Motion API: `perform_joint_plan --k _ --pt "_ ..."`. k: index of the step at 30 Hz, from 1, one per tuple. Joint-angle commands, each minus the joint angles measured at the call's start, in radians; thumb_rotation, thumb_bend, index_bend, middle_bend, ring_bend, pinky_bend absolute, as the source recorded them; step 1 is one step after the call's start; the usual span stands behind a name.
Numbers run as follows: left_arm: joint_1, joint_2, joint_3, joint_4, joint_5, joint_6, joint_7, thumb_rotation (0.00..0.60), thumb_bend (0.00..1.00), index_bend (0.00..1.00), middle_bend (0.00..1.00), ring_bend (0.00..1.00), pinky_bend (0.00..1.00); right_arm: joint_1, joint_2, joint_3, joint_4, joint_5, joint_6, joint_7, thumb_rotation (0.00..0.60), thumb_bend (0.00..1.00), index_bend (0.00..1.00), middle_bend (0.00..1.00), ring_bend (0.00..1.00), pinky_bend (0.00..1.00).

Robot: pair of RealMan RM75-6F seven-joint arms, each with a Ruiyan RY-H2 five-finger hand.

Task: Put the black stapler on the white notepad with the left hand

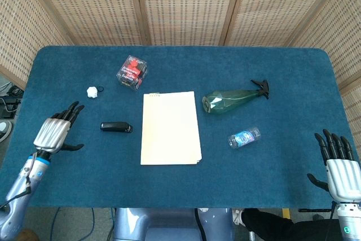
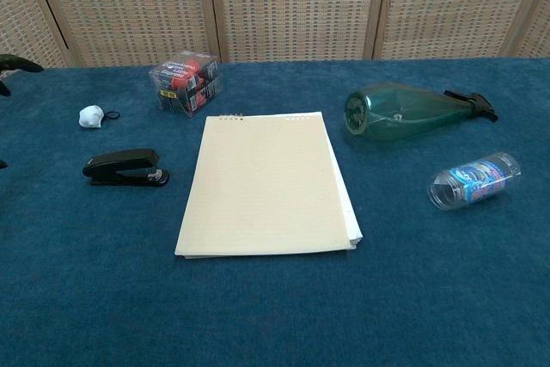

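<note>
So the left hand point(image 1: 53, 134) has its fingers point(image 1: 72, 110) spread apart and empty, hovering over the table point(image 1: 271, 162) with the tips aimed toward 1 o'clock. That reads to me as the reach-in step, nothing grabbed yet. The black stapler point(image 1: 116, 127) lies flat at roughly 3 o'clock from the hand, near but not touching, and it sits just beside the left edge of the white notepad point(image 1: 170, 128). Next move probably means sliding the hand over the stapler and closing around its long body, then a short hop to 3 o'clock onto the paper.

The right hand point(image 1: 342, 172) is down at the 5 o'clock corner, fingers open too, holding nothing.

Containers: a clear plastic box point(image 1: 132, 72) at 11 o'clock from the notepad has red and black stuff inside, can't tell what. A green spray bottle point(image 1: 231, 100) and a small clear bottle point(image 1: 244, 137) both lie on their sides, contents hard to tell.
</note>
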Motion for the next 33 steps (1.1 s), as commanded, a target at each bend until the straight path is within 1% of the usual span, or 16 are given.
perform_joint_plan --k 1,5,7,10,16,21,27,29,31,33 --pt "-0.116 -0.116 -0.037 0.138 -0.051 -0.116 0.032 0.600 0.04 0.12 0.09 0.26 0.32 0.000 -0.002 0.004 0.001 0.012 -0.006 -0.008 0.600 0.00 0.00 0.00 0.00 0.00" --pt "-0.173 -0.196 -0.036 0.231 -0.063 -0.166 0.040 0.600 0.05 0.17 0.12 0.27 0.38 0.004 -0.006 0.010 0.010 0.040 -0.022 -0.017 0.600 0.00 0.00 0.00 0.00 0.00" --pt "-0.193 -0.221 -0.031 0.264 -0.066 -0.182 0.059 0.600 0.07 0.24 0.18 0.32 0.39 0.006 -0.009 0.013 0.016 0.053 -0.030 -0.019 0.600 0.00 0.00 0.00 0.00 0.00" --pt "-0.218 -0.256 -0.027 0.297 -0.080 -0.202 0.079 0.600 0.12 0.30 0.23 0.35 0.42 0.009 -0.013 0.018 0.025 0.069 -0.041 -0.020 0.600 0.00 0.00 0.00 0.00 0.00" --pt "-0.250 -0.307 -0.019 0.348 -0.089 -0.212 0.110 0.600 0.26 0.33 0.25 0.37 0.42 0.020 -0.023 0.021 0.038 0.089 -0.065 -0.030 0.600 0.00 0.00 0.00 0.00 0.00" --pt "-0.265 -0.357 -0.002 0.402 -0.079 -0.207 0.112 0.600 0.27 0.34 0.25 0.37 0.42 0.026 -0.031 0.024 0.047 0.100 -0.077 -0.037 0.600 0.00 0.00 0.00 0.00 0.00" --pt "-0.276 -0.386 0.008 0.439 -0.098 -0.212 0.120 0.600 0.27 0.34 0.25 0.37 0.43 0.030 -0.035 0.024 0.054 0.109 -0.086 -0.039 0.600 0.00 0.00 0.00 0.00 0.00" --pt "-0.279 -0.393 0.015 0.446 -0.100 -0.214 0.121 0.600 0.29 0.34 0.26 0.38 0.44 0.031 -0.036 0.023 0.055 0.110 -0.088 -0.040 0.600 0.00 0.00 0.00 0.00 0.00" --pt "-0.282 -0.401 0.019 0.454 -0.101 -0.214 0.120 0.600 0.34 0.36 0.27 0.39 0.46 0.032 -0.037 0.022 0.055 0.110 -0.089 -0.042 0.600 0.00 0.00 0.00 0.00 0.00" --pt "-0.283 -0.414 0.024 0.466 -0.096 -0.207 0.113 0.600 0.36 0.37 0.27 0.40 0.47 0.032 -0.038 0.020 0.055 0.109 -0.089 -0.044 0.600 0.00 0.00 0.00 0.00 0.00"
